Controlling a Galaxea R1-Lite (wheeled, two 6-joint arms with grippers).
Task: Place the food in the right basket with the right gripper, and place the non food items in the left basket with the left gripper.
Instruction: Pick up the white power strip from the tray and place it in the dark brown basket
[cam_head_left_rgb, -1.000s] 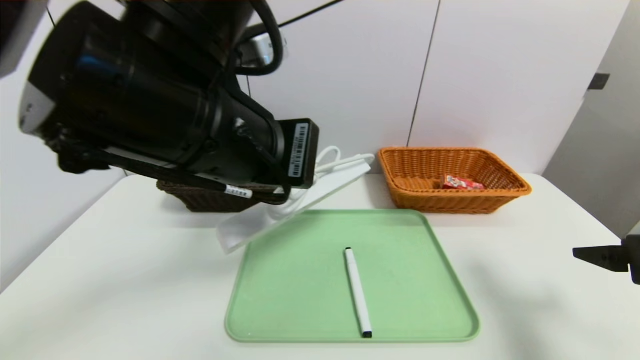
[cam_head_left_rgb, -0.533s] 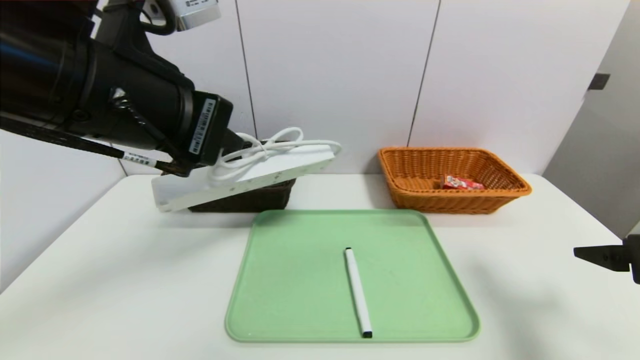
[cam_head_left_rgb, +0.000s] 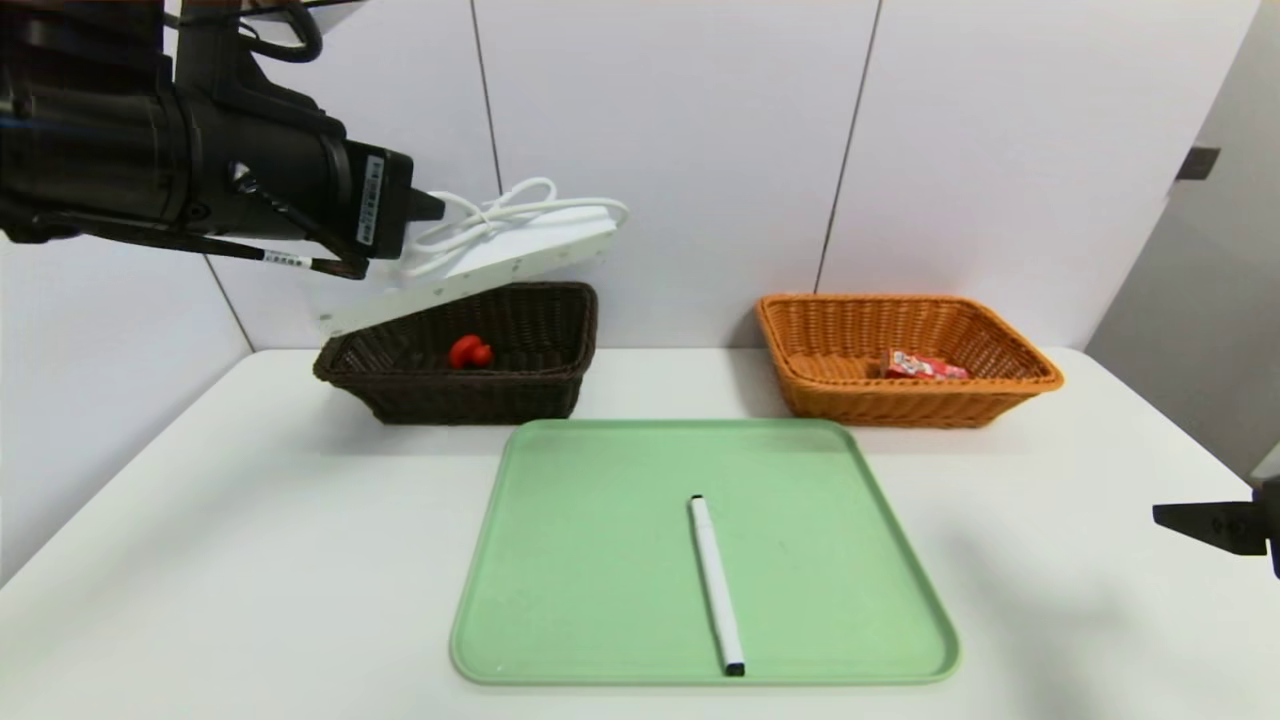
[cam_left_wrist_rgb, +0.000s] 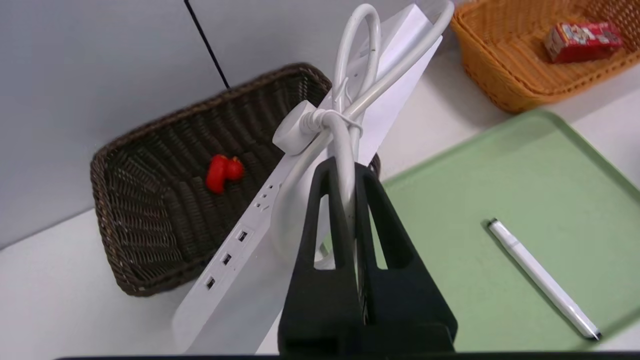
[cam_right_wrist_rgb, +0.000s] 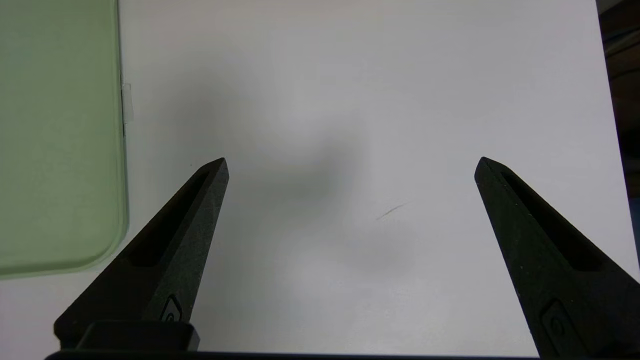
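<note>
Power strip (cam_head_left_rgb: 500, 262) hangs tilted over the dark basket (cam_head_left_rgb: 460, 390) — left gripper (cam_left_wrist_rgb: 344, 172) fingers pinch only its cord, so it could swing, snagging the rim; right gripper (cam_right_wrist_rgb: 350, 167) fingers wide.

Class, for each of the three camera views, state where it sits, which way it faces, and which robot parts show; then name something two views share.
Head view: high, facing forward and down at table; left arm and right gripper show.
Left wrist view: looks along left gripper, shut on power strip's cord, over dark brown basket.
Right wrist view: looks down past open right gripper.
Shared: green tray, marker.
</note>
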